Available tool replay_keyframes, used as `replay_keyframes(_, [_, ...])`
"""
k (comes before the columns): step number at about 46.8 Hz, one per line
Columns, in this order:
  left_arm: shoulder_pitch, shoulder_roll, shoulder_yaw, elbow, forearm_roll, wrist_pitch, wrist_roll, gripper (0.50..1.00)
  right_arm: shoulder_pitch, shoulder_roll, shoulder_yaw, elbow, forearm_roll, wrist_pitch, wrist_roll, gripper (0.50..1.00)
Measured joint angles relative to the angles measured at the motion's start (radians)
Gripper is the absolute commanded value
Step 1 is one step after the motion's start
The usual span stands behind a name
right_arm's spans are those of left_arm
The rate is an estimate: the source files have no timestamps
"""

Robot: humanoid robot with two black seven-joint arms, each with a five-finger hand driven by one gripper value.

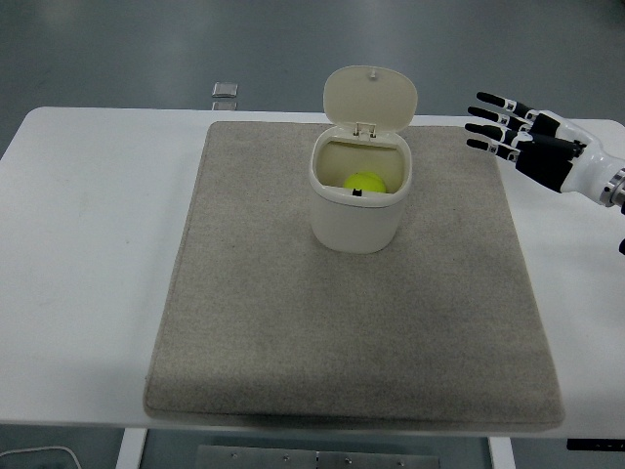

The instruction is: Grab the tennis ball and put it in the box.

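A yellow-green tennis ball (364,182) lies inside the cream box (356,219), a small round bin standing at the back middle of the grey mat. Its hinged lid (370,98) stands upright and open behind the opening. My right hand (513,134) hovers to the right of the box, well apart from it, over the mat's back right corner. Its fingers (491,123) are spread straight and hold nothing. The left arm does not show.
A grey felt mat (293,322) covers most of the white table (88,244). A small grey square object (225,91) lies beyond the table's far edge.
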Motion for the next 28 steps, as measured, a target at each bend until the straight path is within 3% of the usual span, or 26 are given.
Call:
replay_keyframes(13, [0.0, 0.0, 0.0, 0.0, 0.0, 0.0, 0.0, 0.992, 0.002, 0.017, 0.021, -0.084, 0.146, 0.044, -0.076, 0.911])
replay_keyframes(20, [0.0, 0.0, 0.0, 0.0, 0.0, 0.0, 0.0, 0.992, 0.002, 0.033, 0.026, -0.132, 0.161, 0.108, -0.08, 0.911])
replay_keyframes(28, [0.0, 0.0, 0.0, 0.0, 0.0, 0.0, 0.0, 0.992, -0.001, 0.055, 0.043, -0.146, 0.167, 0.122, -0.081, 0.911])
